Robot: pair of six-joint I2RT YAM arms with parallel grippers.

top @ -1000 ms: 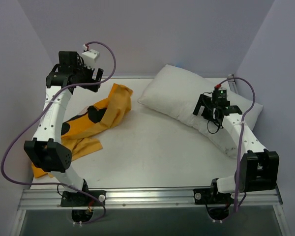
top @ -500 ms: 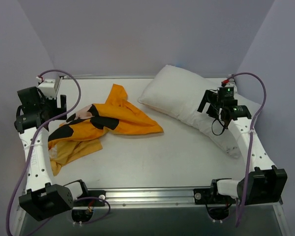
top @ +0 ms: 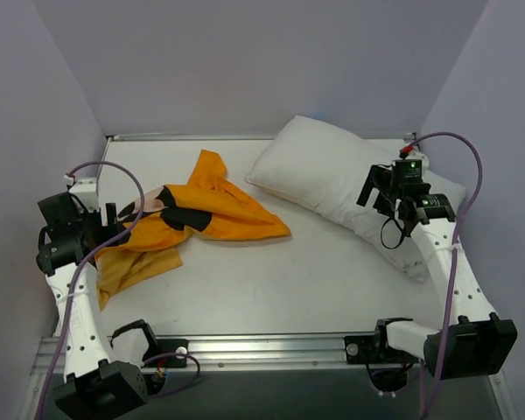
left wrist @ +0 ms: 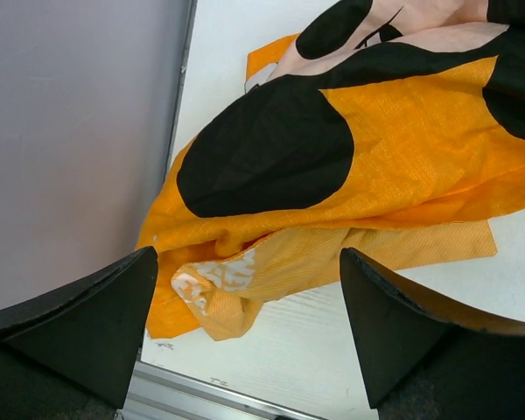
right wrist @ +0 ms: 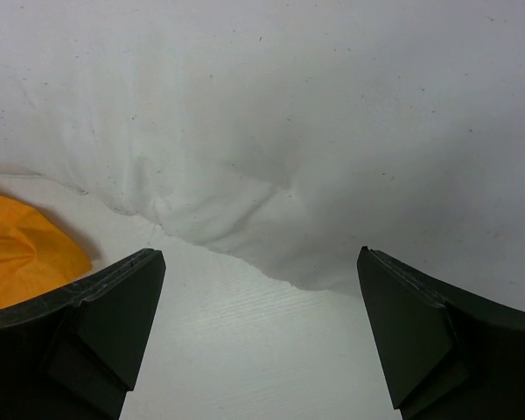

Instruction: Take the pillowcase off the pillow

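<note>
The orange-yellow pillowcase (top: pixel 197 219) with its black cartoon print lies crumpled on the left half of the table, fully apart from the pillow. The white pillow (top: pixel 328 175) lies bare at the back right. My left gripper (top: pixel 112 223) hovers at the pillowcase's left edge, open, with nothing between its fingers. In the left wrist view the pillowcase (left wrist: pixel 350 149) fills the frame beyond the open gripper (left wrist: pixel 249 255). My right gripper (top: pixel 374 191) hangs open above the pillow's near edge. In the right wrist view the pillow (right wrist: pixel 289 114) lies beyond the empty gripper (right wrist: pixel 261 252), and a pillowcase corner (right wrist: pixel 17 254) shows at the left.
The white table (top: pixel 271 280) is boxed in by lilac walls on three sides; the left wall (left wrist: pixel 70 131) is close beside my left gripper. A metal rail (top: pixel 262 346) runs along the near edge, where both arm bases are bolted.
My left arm swung from the back left corner down to the near left. The pillowcase fell and spread out to the right on the table. The right gripper drew back slightly to the right.
</note>
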